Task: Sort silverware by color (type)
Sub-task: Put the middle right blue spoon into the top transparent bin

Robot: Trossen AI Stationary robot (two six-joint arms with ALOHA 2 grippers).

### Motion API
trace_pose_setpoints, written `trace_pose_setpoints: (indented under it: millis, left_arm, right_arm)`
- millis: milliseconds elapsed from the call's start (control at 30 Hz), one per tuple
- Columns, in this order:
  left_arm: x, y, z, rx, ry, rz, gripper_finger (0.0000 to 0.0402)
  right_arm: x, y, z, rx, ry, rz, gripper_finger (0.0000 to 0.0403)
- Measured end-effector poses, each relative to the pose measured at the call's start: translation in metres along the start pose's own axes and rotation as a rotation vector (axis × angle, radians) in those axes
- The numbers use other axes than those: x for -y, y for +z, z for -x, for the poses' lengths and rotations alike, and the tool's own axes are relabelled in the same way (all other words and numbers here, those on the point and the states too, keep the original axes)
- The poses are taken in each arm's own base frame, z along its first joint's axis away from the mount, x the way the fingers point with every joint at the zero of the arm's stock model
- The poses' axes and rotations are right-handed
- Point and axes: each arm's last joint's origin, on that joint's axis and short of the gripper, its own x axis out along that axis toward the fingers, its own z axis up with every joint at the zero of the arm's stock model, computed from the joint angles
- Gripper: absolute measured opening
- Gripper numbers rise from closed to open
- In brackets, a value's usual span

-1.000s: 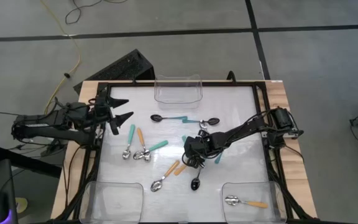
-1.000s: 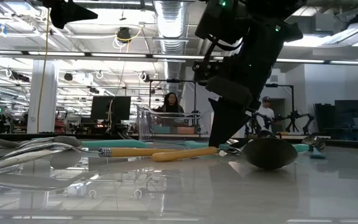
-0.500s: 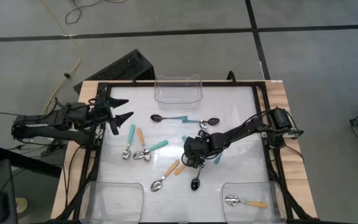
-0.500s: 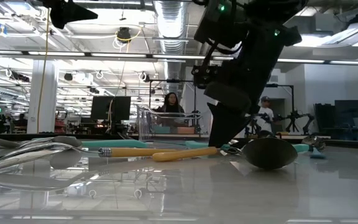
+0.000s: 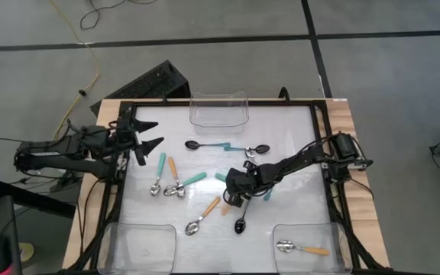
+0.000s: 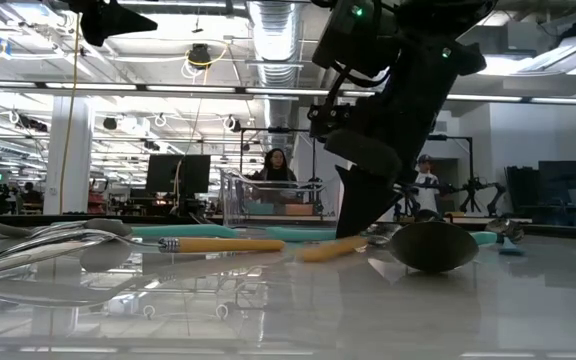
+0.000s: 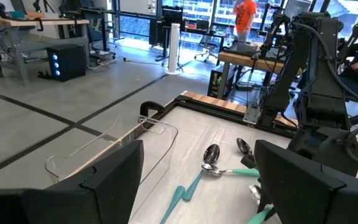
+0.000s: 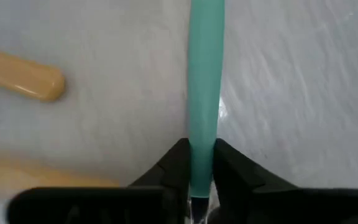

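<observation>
glossy teal plastic handle [image 8: 204, 81], shiny tabletop [image 8: 303, 93]

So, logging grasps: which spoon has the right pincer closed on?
The light-teal-handled spoon at mid-table; the right pincer pinches its teal handle, and the other spoons lie free.

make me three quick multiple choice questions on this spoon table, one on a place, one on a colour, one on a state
1. Where does the left gripper hover?
A. over the table's left edge
B. in the far bin
C. over the near right bin

2. What colour is the handle between the right gripper's fingers?
A. orange
B. teal
C. black

3. What does the near right bin hold?
A. nothing
B. three black spoons
C. one orange-handled spoon

Answers:
1 A, the high view shows it at the left edge, fingers apart.
2 B, the right wrist view shows the fingers pinching a teal handle.
3 C, a single spoon lies in it in the high view.
</observation>
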Motion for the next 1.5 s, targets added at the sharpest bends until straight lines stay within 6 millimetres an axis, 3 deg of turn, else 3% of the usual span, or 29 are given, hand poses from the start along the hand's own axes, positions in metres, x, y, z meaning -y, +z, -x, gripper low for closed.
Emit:
trace_pose_setpoints:
  millis: [733, 967, 1500]
  left_arm:
    - [0.000, 0.000, 0.000, 0.000, 0.000, 0.000, 0.0293]
    - [0.000, 0.000, 0.000, -0.001, 0.000, 0.000, 0.0293]
    - [0.000, 0.000, 0.000, 0.000, -0.001, -0.019, 0.0293]
  right_arm:
    - [-0.006, 0.014, 0.006, 0.010, 0.049, -0.003, 0.0068]
    - [0.000, 0.024, 0.018, 0.013, 0.046, 0.015, 0.0068]
    - [0.019, 0.109, 0.066, 0.235, 0.023, 0.181, 0.0068]
